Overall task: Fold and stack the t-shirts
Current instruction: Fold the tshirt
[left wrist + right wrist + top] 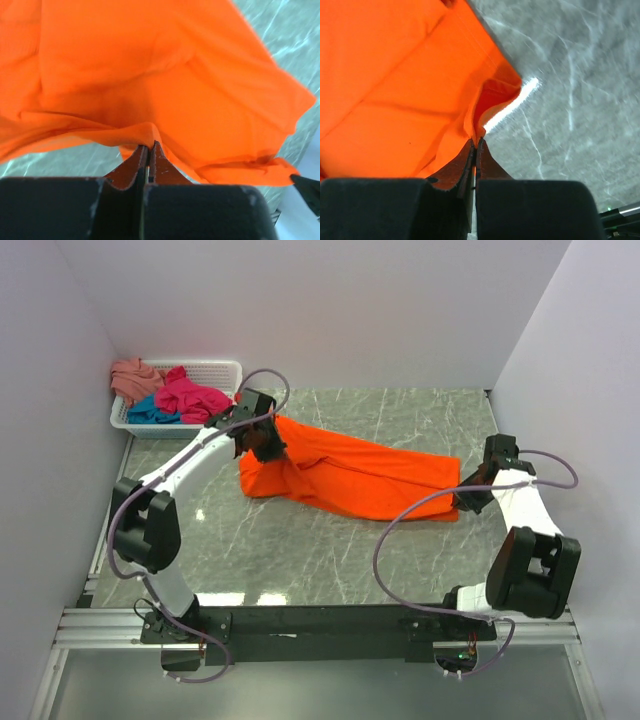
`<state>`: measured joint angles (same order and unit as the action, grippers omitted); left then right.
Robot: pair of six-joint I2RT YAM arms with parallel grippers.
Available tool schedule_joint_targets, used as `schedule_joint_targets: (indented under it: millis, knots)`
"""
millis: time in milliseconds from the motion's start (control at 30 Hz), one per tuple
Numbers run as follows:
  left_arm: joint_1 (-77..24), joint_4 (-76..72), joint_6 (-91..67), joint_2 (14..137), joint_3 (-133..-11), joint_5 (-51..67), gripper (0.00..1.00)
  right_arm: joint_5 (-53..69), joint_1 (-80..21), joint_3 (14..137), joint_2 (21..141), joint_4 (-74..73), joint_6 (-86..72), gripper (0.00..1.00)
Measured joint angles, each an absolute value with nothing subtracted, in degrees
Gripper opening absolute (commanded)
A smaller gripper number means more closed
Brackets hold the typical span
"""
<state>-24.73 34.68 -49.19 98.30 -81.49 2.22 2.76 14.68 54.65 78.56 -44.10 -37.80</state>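
Bright orange cloth t-shirt (pixel 350 475) spans the middle of the grey marbled surface (pixel 300 560), left pincer (pixel 148 150) and right pincer (pixel 476 145) each pinching a thin fold at opposite ends — both holds look shallow, so uneven pull could slip an edge free and bunch the cloth.

Plain white walls (pixel 330 310) stood around me, left, back and right. Under me lay a grey-green marbled table (pixel 330 550), pale veins across it, one bright streak of glare (pixel 512 105) on its surface. A white lattice basket (pixel 222 370) sat in the far left corner, and a metal rail (pixel 105 628) ran along the near edge.
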Motion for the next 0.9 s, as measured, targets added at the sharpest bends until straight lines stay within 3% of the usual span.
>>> schedule_joint_targets:
  millis: [900]
  knots:
    - [-22.0, 31.6, -36.9, 124.7, -110.7, 1.2, 0.01, 2.4, 16.6, 63.4, 93.4, -41.6, -36.4, 0.01]
